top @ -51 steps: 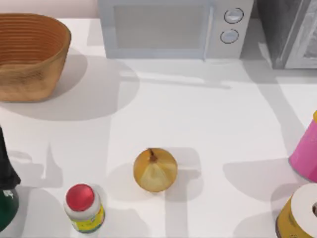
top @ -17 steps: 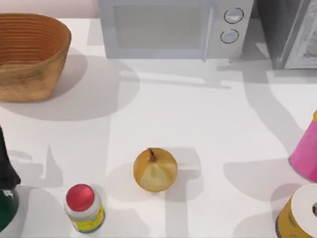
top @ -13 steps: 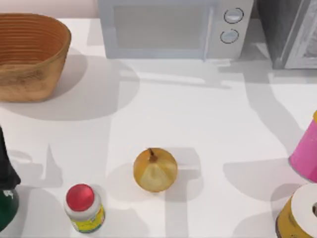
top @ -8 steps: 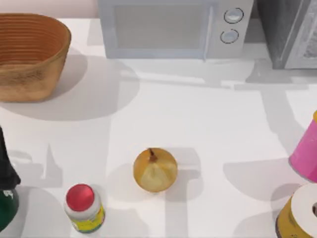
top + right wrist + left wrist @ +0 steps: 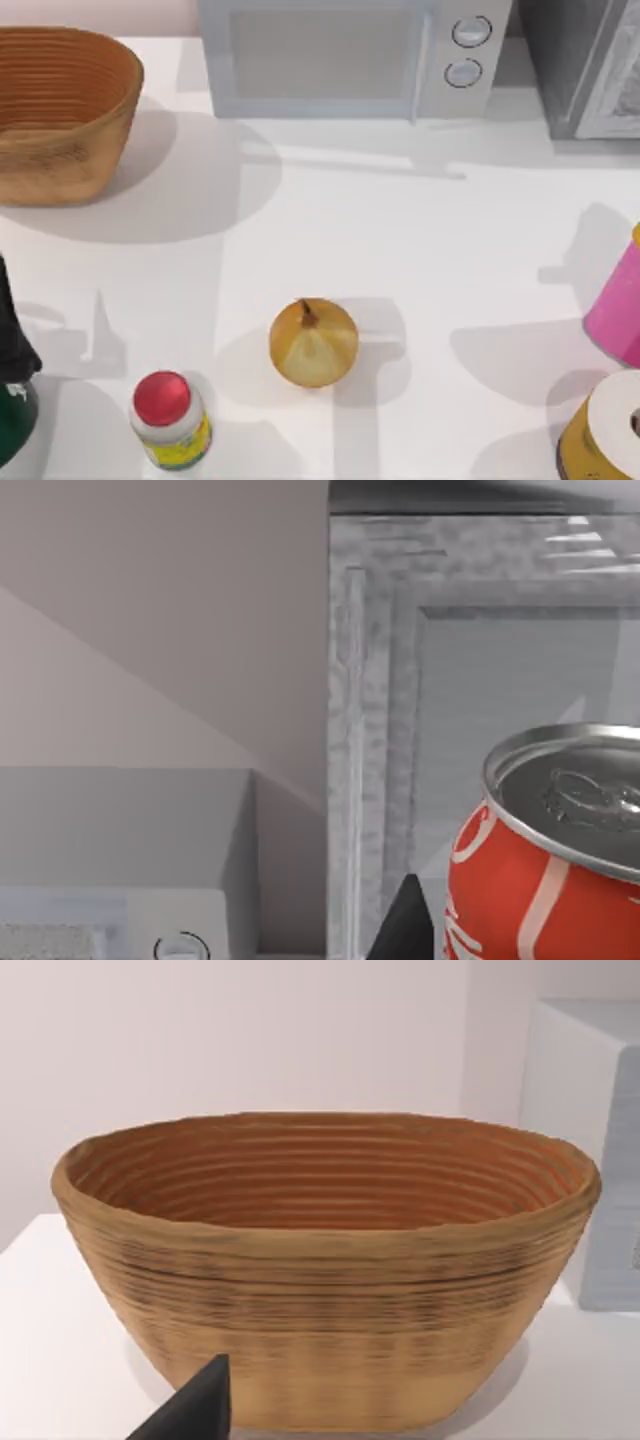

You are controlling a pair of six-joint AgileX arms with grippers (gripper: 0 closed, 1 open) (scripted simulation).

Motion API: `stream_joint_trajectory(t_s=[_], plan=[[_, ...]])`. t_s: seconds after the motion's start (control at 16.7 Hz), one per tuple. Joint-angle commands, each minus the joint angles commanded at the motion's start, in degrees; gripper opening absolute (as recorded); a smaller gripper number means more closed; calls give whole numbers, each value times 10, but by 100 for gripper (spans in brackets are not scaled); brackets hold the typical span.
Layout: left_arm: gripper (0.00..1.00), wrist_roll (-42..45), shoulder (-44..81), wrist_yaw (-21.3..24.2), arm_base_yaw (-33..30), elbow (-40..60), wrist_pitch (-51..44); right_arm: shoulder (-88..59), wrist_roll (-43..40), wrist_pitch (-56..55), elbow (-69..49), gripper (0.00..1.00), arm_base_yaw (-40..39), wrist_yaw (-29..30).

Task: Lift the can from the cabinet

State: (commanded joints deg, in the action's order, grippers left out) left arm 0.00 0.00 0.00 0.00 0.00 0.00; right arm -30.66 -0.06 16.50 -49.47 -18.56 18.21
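Observation:
The can point(image 5: 560, 870) is red with white lettering and a silver top. It stands upright very close in the right wrist view. My right gripper point(image 5: 515, 930) is shut on the can, with one dark fingertip point(image 5: 405, 928) against its side. Behind the can rises the cabinet point(image 5: 370, 730), speckled grey with a pale white-framed door. In the top view the cabinet point(image 5: 575, 60) stands at the back right corner. A dark part of my left gripper point(image 5: 200, 1410) hangs in front of a woven basket point(image 5: 330, 1270).
A white microwave point(image 5: 350, 55) stands at the back middle and the basket point(image 5: 60, 110) at the back left. An onion point(image 5: 313, 343) lies mid-table. A red-capped bottle point(image 5: 168, 418) and a dark green bottle point(image 5: 12, 385) stand at the front left. A pink container point(image 5: 615, 305) and a yellow roll point(image 5: 605, 430) are at the right edge.
The arm's shadow across the right half of the table has drawn away toward the right edge. Nothing on the table has moved.

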Motion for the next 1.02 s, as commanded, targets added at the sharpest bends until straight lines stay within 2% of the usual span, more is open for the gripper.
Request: stream_joint_trajectory(t_s=[0.24, 0.48, 0.72, 1.02], plan=[[100, 0, 0, 0, 0, 0, 0, 151, 0, -70, 246, 0, 73, -72], [100, 0, 0, 0, 0, 0, 0, 259, 0, -131, 416, 0, 143, -141], [100, 0, 0, 0, 0, 0, 0, 305, 1, -163, 491, 0, 183, -180], [100, 0, 0, 0, 0, 0, 0, 303, 1, -164, 496, 0, 184, -181]])
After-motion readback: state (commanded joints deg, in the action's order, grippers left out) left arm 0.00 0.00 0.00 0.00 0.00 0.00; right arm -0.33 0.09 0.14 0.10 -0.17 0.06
